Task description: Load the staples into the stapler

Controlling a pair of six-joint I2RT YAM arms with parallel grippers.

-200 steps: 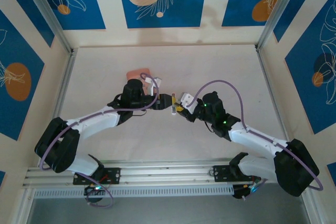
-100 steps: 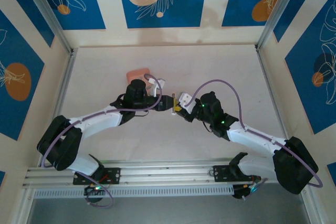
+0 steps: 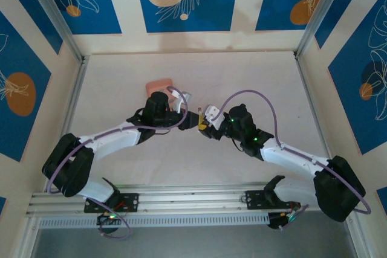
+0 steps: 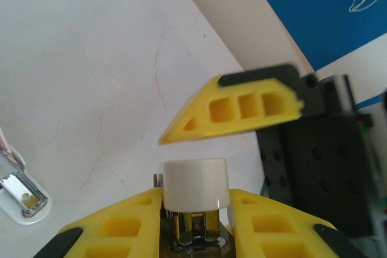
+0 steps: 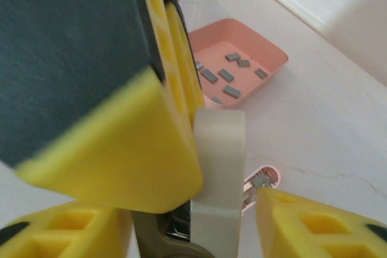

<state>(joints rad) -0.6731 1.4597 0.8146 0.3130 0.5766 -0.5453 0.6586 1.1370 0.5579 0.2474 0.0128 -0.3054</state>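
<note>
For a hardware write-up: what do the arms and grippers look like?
The left arm and right arm have white links, black joints and a looping purple cable each. Their fingers are yellow wedges with square cut-outs and black backs.

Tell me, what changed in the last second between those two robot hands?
The left gripper slid right toward the other arm and closed on the small white-topped piece between them. The right gripper edged slightly left and opened, so the piece now sits in the left gripper's hold: a handover. The pink tray stayed where it was.
</note>
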